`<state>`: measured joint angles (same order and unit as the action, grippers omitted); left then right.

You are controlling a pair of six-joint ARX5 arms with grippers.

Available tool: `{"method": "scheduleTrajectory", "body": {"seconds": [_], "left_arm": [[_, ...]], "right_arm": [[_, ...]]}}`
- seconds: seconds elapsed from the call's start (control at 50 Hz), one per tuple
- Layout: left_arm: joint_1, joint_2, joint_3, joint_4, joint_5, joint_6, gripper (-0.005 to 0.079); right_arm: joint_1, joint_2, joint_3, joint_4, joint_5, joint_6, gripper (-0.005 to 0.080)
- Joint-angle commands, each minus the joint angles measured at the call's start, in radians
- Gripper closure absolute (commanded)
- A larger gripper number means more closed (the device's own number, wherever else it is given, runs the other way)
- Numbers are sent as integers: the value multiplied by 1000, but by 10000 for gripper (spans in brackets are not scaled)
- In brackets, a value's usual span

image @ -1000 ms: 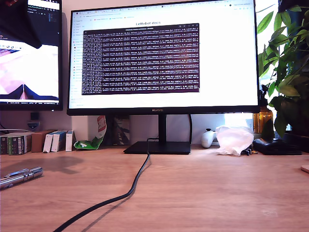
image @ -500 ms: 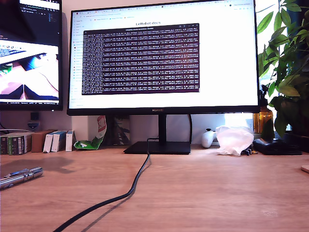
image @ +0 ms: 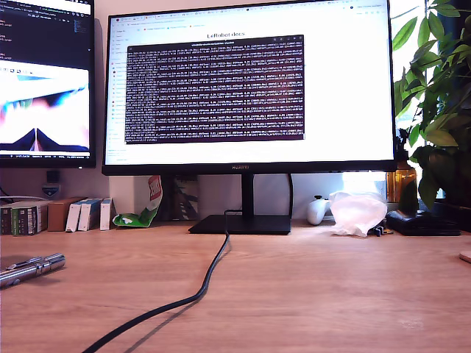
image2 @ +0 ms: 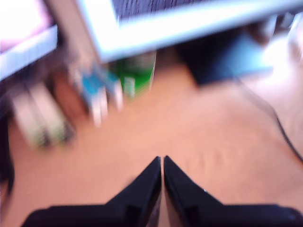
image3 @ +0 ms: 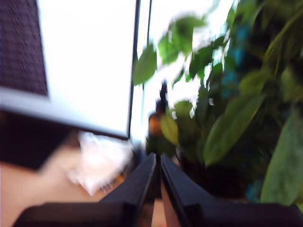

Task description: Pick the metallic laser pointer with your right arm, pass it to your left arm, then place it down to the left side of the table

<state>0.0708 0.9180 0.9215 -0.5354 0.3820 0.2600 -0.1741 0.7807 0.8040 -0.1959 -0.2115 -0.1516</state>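
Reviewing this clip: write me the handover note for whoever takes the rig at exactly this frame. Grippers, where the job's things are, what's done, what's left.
My first gripper: shut, nothing between the jaws, over bare table; view blurred.
My second gripper: shut, empty, pointing toward the plant; also blurred.
Neither arm shows in the exterior view.
Laser pointer: lying flat on the table at the exterior view's left edge, clear of the black cable.
Done: judging by that spot, the placement looks complete; the pass itself cannot be confirmed from here.
Left: probably nothing beyond parking the arms.
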Motion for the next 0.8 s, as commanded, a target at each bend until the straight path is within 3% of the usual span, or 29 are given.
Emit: {"method": "scheduleTrajectory", "body": {"seconds": [0.0, 0.1, 0.52, 0.78], "left_arm": [[-2, 2, 10, 15, 6, -5, 764], [-2, 3, 8, 27, 3, -101, 764], [-21, -203, -90, 102, -103, -166, 764], [-21, -324, -163, 163, -121, -218, 764]], "right_arm": [[13, 1, 13, 6, -6, 55, 765], [9, -22, 13, -34, 13, 100, 765], [4, -225, -87, -16, 39, 41, 765], [3, -418, -242, 36, 84, 51, 765]]}}
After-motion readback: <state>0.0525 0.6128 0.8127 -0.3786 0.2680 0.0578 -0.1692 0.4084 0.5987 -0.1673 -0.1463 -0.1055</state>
